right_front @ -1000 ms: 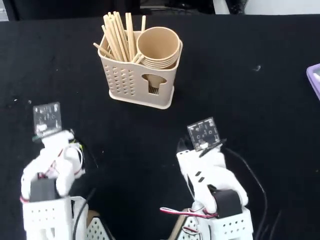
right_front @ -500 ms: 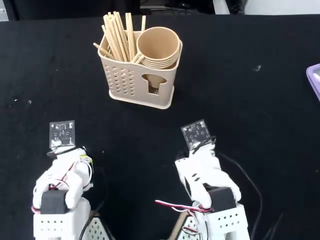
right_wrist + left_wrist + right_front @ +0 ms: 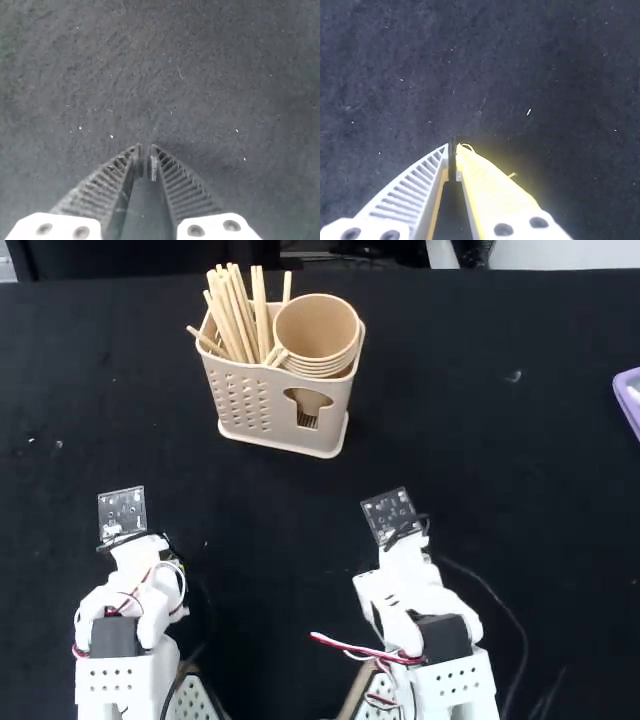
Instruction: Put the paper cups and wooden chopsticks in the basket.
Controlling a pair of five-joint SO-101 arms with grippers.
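Cups and chopsticks stand in the basket — left gripper and right gripper both pinched together.

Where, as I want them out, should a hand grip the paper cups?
Probably the top rim of the paper cups, from above, on the side away from the chopsticks: they stand upright, mouths up, walls sunk in the basket.
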